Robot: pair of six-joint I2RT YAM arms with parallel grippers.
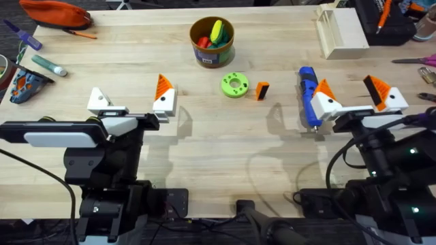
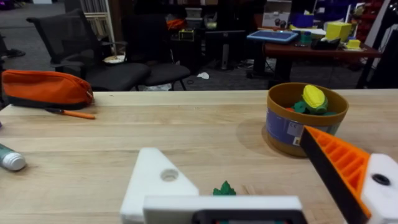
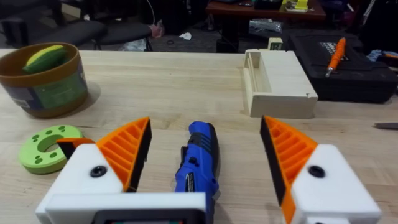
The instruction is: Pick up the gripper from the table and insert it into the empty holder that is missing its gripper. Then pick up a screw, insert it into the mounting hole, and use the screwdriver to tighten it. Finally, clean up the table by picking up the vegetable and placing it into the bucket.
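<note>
A pale wooden desk point(image 1: 204, 146), smooth with visible grain, seen from above.

Near the left edge, the left gripper point(image 1: 133, 102) hovers with its fingers spread and nothing between them. One finger is the holder point(image 1: 100, 101), a bare white plastic wedge with a small dark hole; its partner carries an orange ribbed pad. In the left wrist view, a bit of green leafy plastic, probably the vegetable point(image 2: 224, 188), lies on the desk just past the holder.

Toward the far edge, mid-desk, stands the round mustard bucket point(image 1: 212, 42), already holding bright toys. Nearer, a flat green ring point(image 1: 235, 85) lies just beside the gripper pad point(image 1: 262, 90), a small orange ribbed piece with a black end.

Toward the right edge, the right gripper point(image 1: 354, 95) hangs wide apart, near the blue pen-shaped screwdriver point(image 1: 309, 94), not touching it.

Risks: the small pad may slip or tip when pinched, and the green ring beside it could be nudged. I cannot make out any screw.
</note>
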